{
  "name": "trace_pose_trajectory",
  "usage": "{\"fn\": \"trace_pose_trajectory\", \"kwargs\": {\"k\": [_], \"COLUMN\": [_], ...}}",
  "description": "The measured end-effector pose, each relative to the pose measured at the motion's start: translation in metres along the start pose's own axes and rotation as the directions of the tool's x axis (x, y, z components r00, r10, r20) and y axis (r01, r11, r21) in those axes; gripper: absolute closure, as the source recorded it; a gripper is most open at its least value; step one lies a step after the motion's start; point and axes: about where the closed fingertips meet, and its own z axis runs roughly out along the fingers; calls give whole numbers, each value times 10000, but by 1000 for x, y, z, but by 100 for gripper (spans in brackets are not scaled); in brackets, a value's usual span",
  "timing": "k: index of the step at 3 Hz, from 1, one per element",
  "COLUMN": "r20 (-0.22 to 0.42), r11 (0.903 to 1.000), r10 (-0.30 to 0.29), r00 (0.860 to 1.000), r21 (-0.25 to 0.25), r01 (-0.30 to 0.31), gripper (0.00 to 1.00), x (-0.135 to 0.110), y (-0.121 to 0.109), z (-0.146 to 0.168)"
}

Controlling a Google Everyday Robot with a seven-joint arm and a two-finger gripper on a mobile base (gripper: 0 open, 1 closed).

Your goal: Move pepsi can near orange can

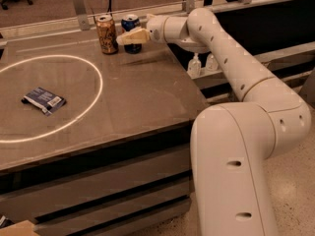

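Observation:
The pepsi can point(131, 23), dark blue with a silver top, stands upright at the back of the table point(138, 97). The tan-orange can point(106, 34) stands just left of it, a narrow gap apart. My gripper point(127, 33) reaches in from the right and is open at the pepsi can. One pale finger point(132, 36) crosses the can's front and hides its middle; the other finger's tip shows right of the can. The can's base appears to rest on the table.
A dark blue packet point(43, 100) lies at the left inside a bright white ring point(100, 85) on the tabletop. A metal rail with posts point(81, 8) runs along the back edge. Clear pump bottles stand off the table's right edge under my arm.

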Motion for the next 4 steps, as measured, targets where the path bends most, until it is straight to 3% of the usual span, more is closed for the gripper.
{"fn": "trace_pose_trajectory", "kwargs": {"k": [2,3,4], "r20": [-734,-1340,-1617], "r11": [9974,9861,9873], "r10": [-97,-108,-3], "r00": [9973,9909,9868], "r21": [708,1628,1564], "r01": [149,327,260], "gripper": [0,0,0], "x": [-14,-25,-19], "y": [11,21,38], "z": [-78,-127,-130]}}
